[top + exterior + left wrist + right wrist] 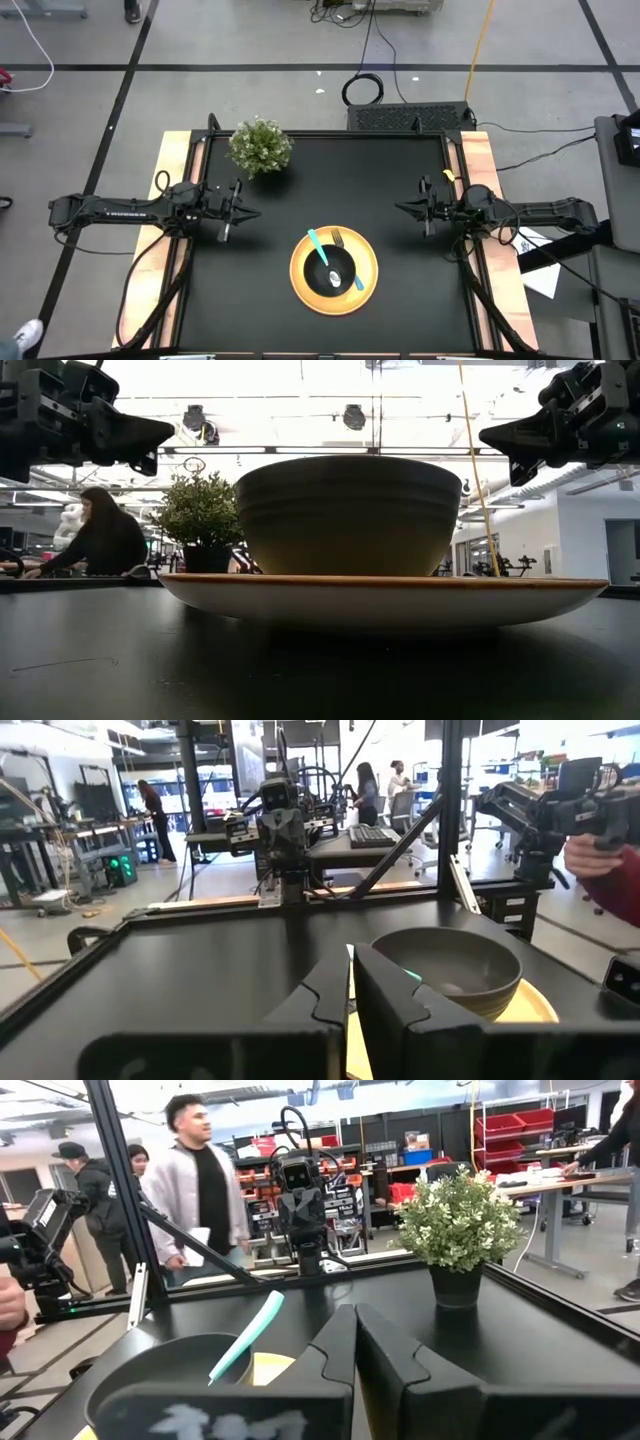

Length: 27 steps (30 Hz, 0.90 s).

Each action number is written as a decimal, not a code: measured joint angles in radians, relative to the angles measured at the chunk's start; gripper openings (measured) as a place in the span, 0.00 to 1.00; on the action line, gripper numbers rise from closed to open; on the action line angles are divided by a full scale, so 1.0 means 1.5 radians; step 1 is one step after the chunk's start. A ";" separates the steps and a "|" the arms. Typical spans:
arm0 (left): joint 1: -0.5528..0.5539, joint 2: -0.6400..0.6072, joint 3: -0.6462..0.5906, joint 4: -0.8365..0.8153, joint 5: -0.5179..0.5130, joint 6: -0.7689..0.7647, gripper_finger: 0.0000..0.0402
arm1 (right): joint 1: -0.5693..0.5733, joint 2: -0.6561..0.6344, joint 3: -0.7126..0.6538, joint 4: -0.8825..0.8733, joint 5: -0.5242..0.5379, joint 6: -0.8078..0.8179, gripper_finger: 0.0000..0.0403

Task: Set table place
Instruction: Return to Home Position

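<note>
A round yellow plate lies on the black table near its front edge. A black bowl sits on the plate. A teal-handled spoon leans in the bowl, its handle sticking out over the rim. A teal-handled fork lies on the plate, partly under the bowl. My left gripper hovers shut at the table's left side, empty. My right gripper hovers shut at the right side, empty. In the low view the bowl and plate fill the middle.
A bushy green potted plant stands at the table's far left. Pale wooden strips run along the left and right sides. People stand and sit in the room beyond the table. A hand shows at the left wrist view's edge.
</note>
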<state>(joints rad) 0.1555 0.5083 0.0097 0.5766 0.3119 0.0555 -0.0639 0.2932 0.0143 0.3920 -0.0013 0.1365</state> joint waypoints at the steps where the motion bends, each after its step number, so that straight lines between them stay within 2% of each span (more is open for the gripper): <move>1: 0.000 0.000 0.000 0.000 0.000 -0.007 0.06 | 0.000 0.000 0.000 0.000 0.000 0.002 0.00; 27: 0.000 0.001 0.000 0.000 -0.001 -0.008 0.06 | 0.000 0.000 0.000 0.000 0.001 0.006 0.00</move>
<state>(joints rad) 0.1555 0.5102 0.0101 0.5762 0.3111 0.0437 -0.0639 0.2932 0.0144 0.3913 -0.0006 0.1450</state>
